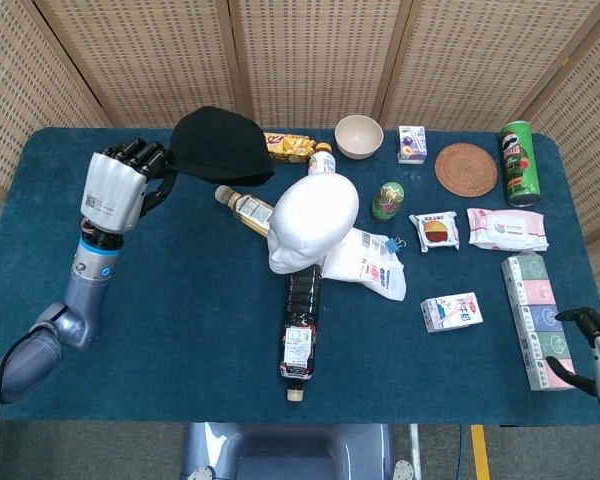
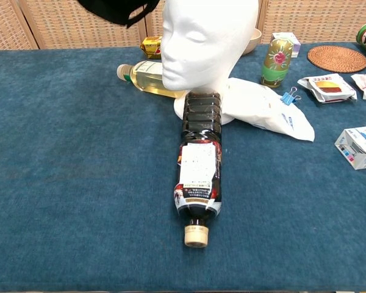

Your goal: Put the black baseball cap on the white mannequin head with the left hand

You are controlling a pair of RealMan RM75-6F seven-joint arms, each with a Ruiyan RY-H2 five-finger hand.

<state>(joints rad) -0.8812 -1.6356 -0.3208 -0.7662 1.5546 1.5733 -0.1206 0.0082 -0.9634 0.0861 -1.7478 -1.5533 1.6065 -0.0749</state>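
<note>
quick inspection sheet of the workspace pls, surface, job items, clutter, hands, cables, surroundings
surface: table under a dark blue cloth.
job's things: black baseball cap held up off the table, left of the white mannequin head, which stands upright and bare.
clutter: dark bottle lying in front of the head, pale bottle lying to its left, white pouch, bowl, woven coaster, green can, snack packs.
hands: left hand raised, holds the cap; right hand at the table's near right edge, holds nothing.
cables: black cable along the left arm.
surroundings: woven panel screens behind.
</note>
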